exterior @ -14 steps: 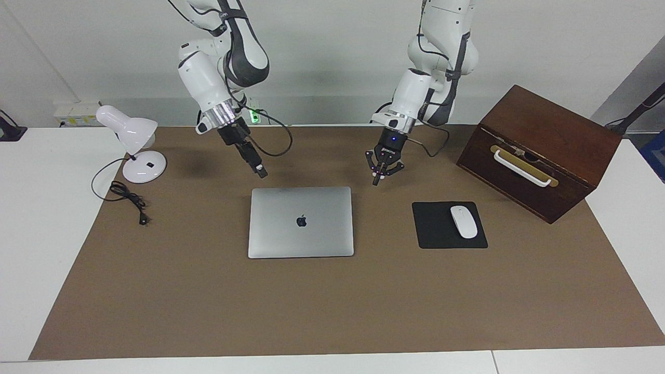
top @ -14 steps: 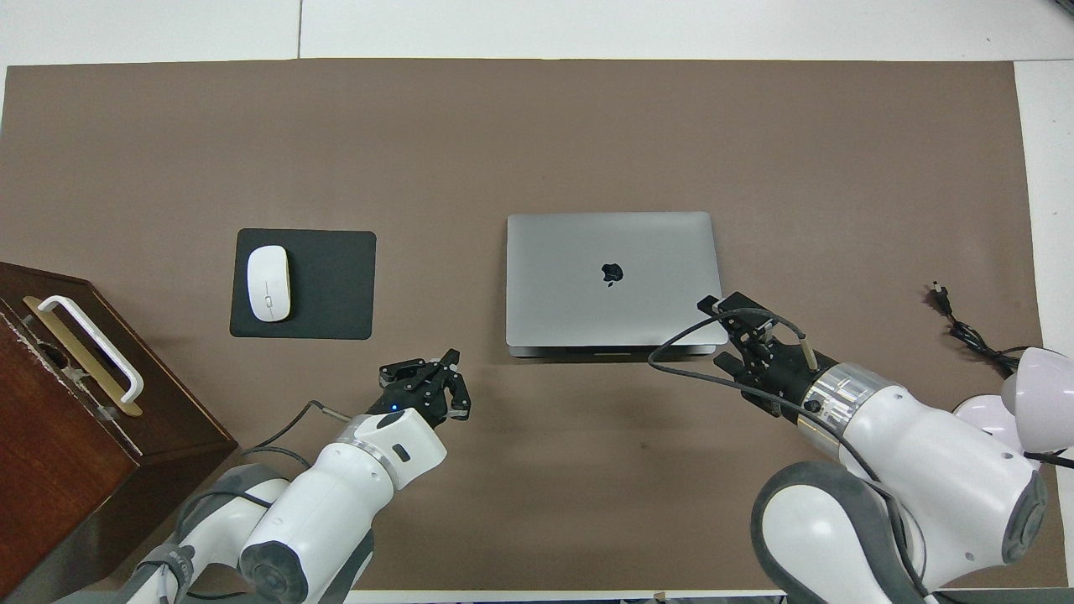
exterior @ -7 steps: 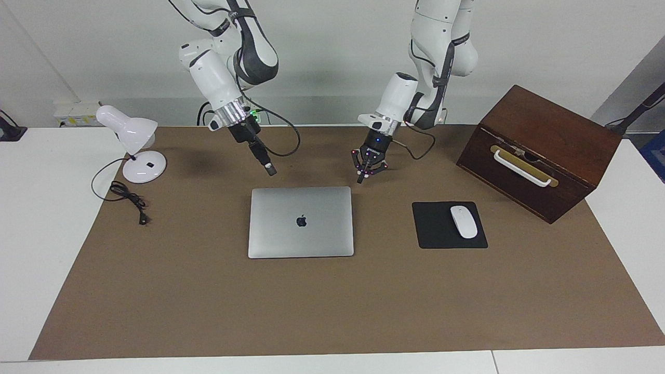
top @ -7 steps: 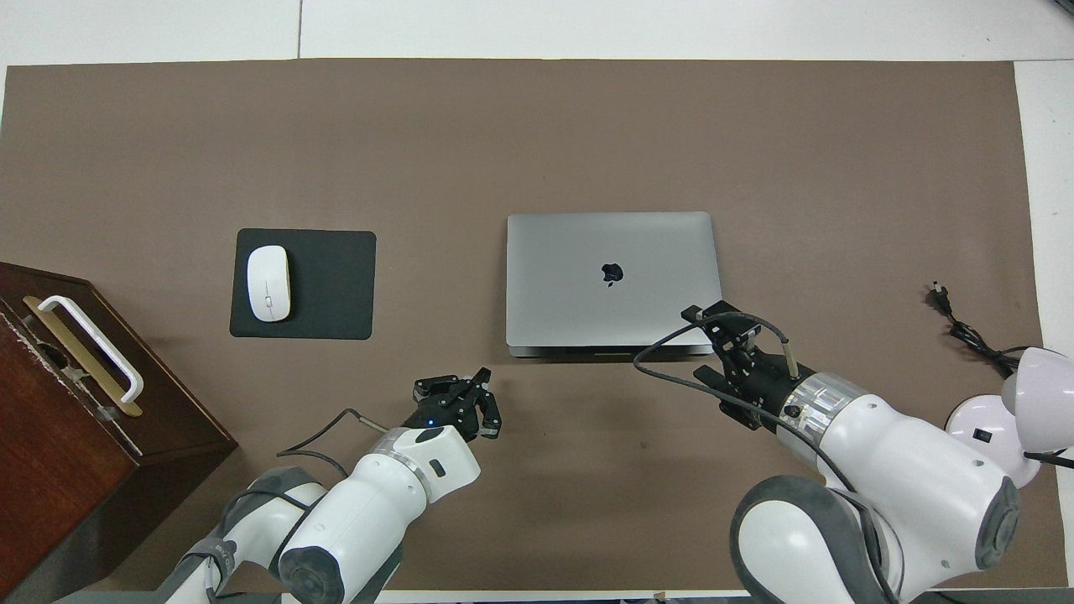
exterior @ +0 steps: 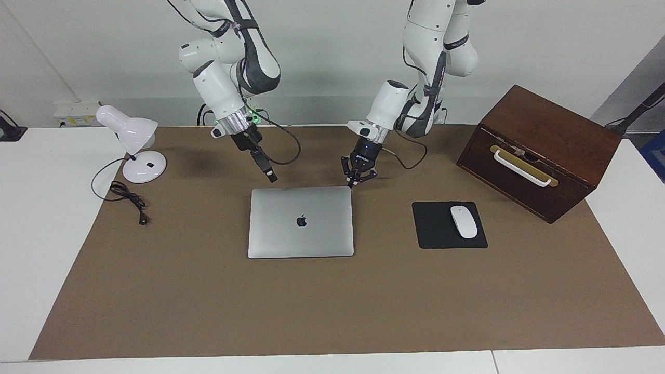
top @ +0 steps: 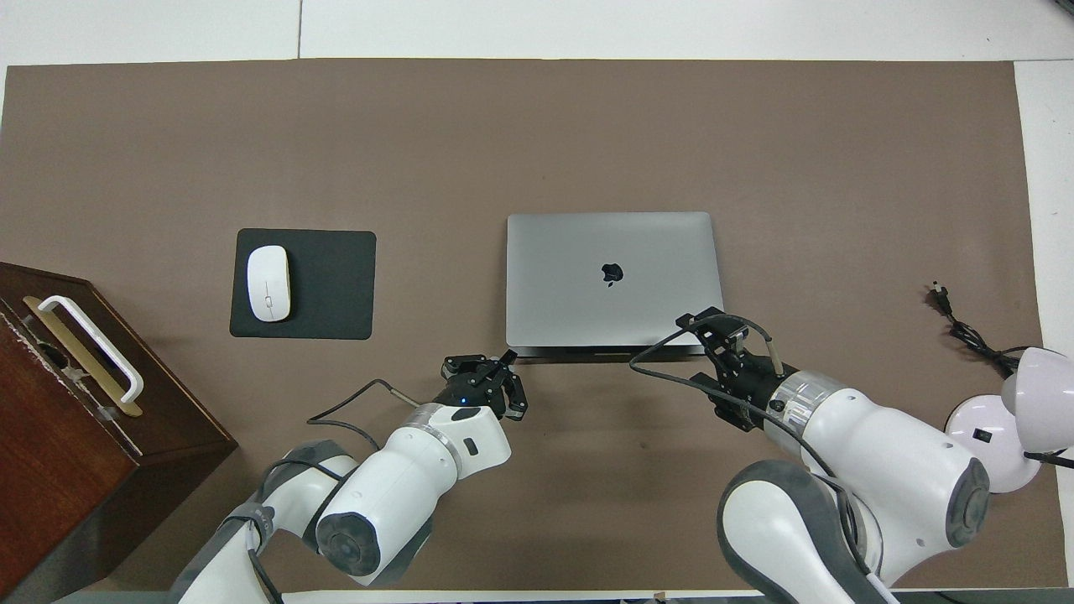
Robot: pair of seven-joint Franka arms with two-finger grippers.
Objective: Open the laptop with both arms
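Observation:
The silver-grey laptop lies closed and flat on the brown mat, apple logo up. My left gripper is shut and low at the laptop's corner nearest the robots, toward the left arm's end. I cannot tell whether it touches. My right gripper is open, tilted down, and hangs just over the laptop's edge nearest the robots, by the corner toward the right arm's end. It holds nothing.
A black mouse pad with a white mouse lies beside the laptop toward the left arm's end. A brown wooden box with a white handle stands past it. A white desk lamp and its cord are at the right arm's end.
Both grippers have come down and moved in toward the laptop's edge nearest the robots. The left one went from beside the mouse pad's side to the laptop's corner. The laptop has not moved.

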